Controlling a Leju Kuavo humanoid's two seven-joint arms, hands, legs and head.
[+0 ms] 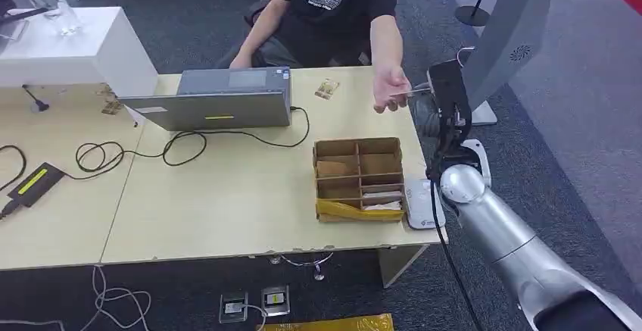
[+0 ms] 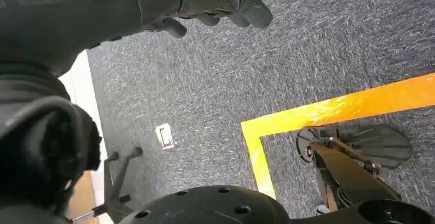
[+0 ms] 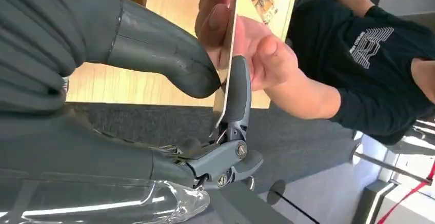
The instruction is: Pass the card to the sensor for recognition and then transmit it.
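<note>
Grey thumb and dark finger of your right hand (image 3: 225,88) pinch the card (image 3: 229,44) between them, and the card stands edge-on in the wrist view; the person's hand (image 3: 246,39) has closed on the card's far end, fingers on one face and thumb on the other, so both of you grip it at once; in the head view the right hand (image 1: 439,96) is stretched out past the desk's (image 1: 227,202) far right corner, with the person's hand (image 1: 392,88) just ahead of it, touching the card; the sensor (image 1: 421,204), a pale flat pad, lies back towards your body from that hand, beside the cardboard tray (image 1: 359,179); whether the card has been read there you cannot tell from these views, though the reach away from the pad suggests that part is likely done; what remains, by my judgement, is the handover itself: loosen thumb and finger so the card slips free into the person's grasp, then draw the arm back; loosen slowly, since the card is thin and could tilt or drop if either side lets go early; your left hand (image 2: 215,6) hangs over the carpet, fingers open, holding nothing.
</note>
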